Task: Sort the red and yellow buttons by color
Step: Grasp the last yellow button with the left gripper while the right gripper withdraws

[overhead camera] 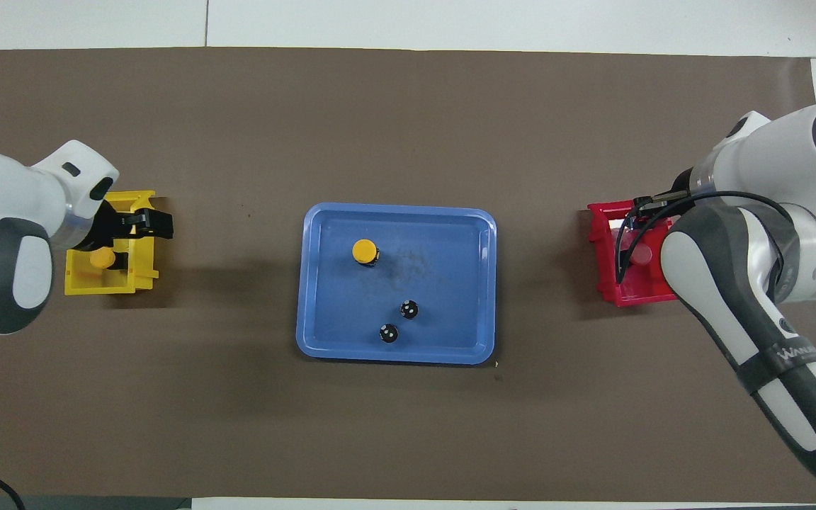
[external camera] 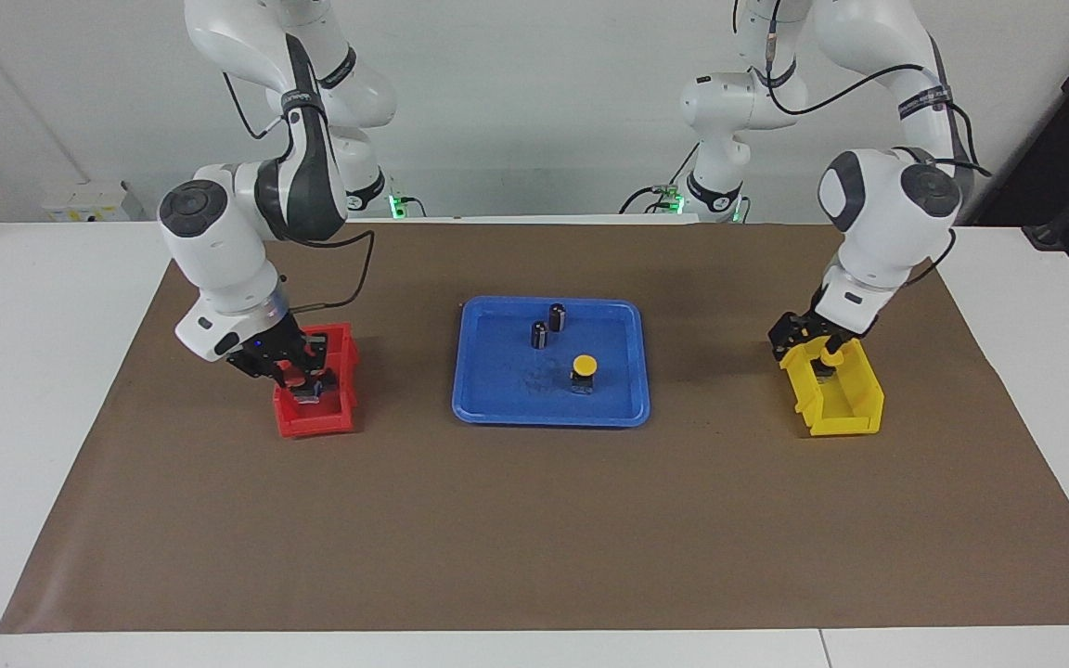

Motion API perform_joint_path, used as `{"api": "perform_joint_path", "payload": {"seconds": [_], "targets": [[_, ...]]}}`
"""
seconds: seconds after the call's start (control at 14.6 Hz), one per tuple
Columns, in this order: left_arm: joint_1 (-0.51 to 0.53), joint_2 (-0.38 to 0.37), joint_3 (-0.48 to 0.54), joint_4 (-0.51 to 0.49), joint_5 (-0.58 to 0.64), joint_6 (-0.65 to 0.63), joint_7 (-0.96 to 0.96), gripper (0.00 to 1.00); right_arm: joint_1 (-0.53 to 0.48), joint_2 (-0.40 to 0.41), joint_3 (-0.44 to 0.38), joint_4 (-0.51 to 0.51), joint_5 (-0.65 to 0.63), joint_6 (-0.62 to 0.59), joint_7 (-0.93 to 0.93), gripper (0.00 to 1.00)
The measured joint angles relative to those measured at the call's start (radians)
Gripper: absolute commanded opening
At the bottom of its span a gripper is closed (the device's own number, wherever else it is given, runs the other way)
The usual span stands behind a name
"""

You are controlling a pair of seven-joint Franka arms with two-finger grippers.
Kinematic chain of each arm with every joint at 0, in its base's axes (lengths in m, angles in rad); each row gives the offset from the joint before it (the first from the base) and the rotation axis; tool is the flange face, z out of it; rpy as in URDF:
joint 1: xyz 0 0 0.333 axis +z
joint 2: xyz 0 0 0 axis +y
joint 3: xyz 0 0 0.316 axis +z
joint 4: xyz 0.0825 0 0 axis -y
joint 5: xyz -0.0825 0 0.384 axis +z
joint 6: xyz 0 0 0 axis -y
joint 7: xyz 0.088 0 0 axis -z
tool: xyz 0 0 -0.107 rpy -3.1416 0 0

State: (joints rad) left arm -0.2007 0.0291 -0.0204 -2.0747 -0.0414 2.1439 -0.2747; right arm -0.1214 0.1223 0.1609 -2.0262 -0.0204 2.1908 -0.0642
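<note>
On the blue tray (external camera: 474,394): one yellow button (external camera: 583,371), two cylinders (external camera: 547,326); gripper states unclear.

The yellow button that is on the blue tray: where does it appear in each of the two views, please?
Facing view: the yellow button stands in the blue tray, low in it, below the two dark cylinders.
Overhead view: the same button stands high in the tray, above the cylinders.
Shared landmark: the cylinders, which lie nearer to the robots.
</note>
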Motion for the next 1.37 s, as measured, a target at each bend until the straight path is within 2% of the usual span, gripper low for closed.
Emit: {"api": "perform_joint_path", "payload": {"seconds": [0.27, 0.41, 0.48, 0.62, 0.69, 0.82, 0.96, 1.03, 1.1, 1.17, 1.23, 1.3, 1.37], "targets": [[-0.239, 0.015, -0.007, 0.034, 0.0, 0.041, -0.341, 1.0, -0.002, -0.016, 0.0, -0.094, 0.001, 0.101, 0.0, 0.37], [-0.334, 0.064, -0.007, 0.088, 0.005, 0.041, -0.493, 1.0, -0.002, -0.013, 0.0, -0.113, 0.001, 0.129, 0.0, 0.38], [-0.368, 0.101, -0.007, 0.123, 0.011, 0.041, -0.545, 1.0, -0.002, -0.007, 0.0, -0.118, 0.001, 0.14, 0.0, 0.41], [-0.414, 0.174, -0.006, 0.161, 0.014, 0.078, -0.608, 1.0, -0.003, 0.007, 0.0, -0.121, 0.001, 0.159, -0.001, 0.57], [-0.43, 0.205, -0.006, 0.167, 0.015, 0.102, -0.624, 1.0, -0.003, 0.011, 0.0, -0.122, 0.001, 0.167, -0.001, 0.7], [-0.45, 0.255, -0.006, 0.173, 0.015, 0.135, -0.638, 0.99, -0.003, 0.012, 0.001, -0.122, 0.001, 0.169, -0.008, 0.7], [-0.455, 0.28, -0.005, 0.18, 0.015, 0.155, -0.64, 0.94, -0.003, 0.012, 0.0, -0.119, 0.001, 0.166, -0.051, 0.71], [-0.455, 0.283, -0.004, 0.185, 0.017, 0.156, -0.64, 0.9, -0.006, 0.012, -0.001, -0.11, 0.001, 0.152, -0.069, 0.73], [-0.455, 0.283, -0.003, 0.191, 0.023, 0.156, -0.64, 0.86, -0.011, 0.011, -0.001, -0.088, 0.001, 0.114, -0.084, 0.79], [-0.455, 0.283, -0.002, 0.195, 0.033, 0.156, -0.64, 0.77, -0.018, 0.009, -0.001, -0.049, 0.001, 0.056, -0.096, 0.86], [-0.455, 0.283, 0.0, 0.199, 0.041, 0.156, -0.641, 0.55, -0.024, 0.006, -0.001, 0.005, 0.001, -0.017, -0.103, 0.95], [-0.455, 0.283, 0.001, 0.2, 0.043, 0.156, -0.641, 0.35, -0.027, 0.001, -0.001, 0.055, 0.001, -0.084, -0.104, 1.0], [-0.455, 0.283, 0.002, 0.2, 0.044, 0.156, -0.641, 0.2, -0.027, -0.008, -0.001, 0.104, 0.001, -0.156, -0.104, 1.0]]}}
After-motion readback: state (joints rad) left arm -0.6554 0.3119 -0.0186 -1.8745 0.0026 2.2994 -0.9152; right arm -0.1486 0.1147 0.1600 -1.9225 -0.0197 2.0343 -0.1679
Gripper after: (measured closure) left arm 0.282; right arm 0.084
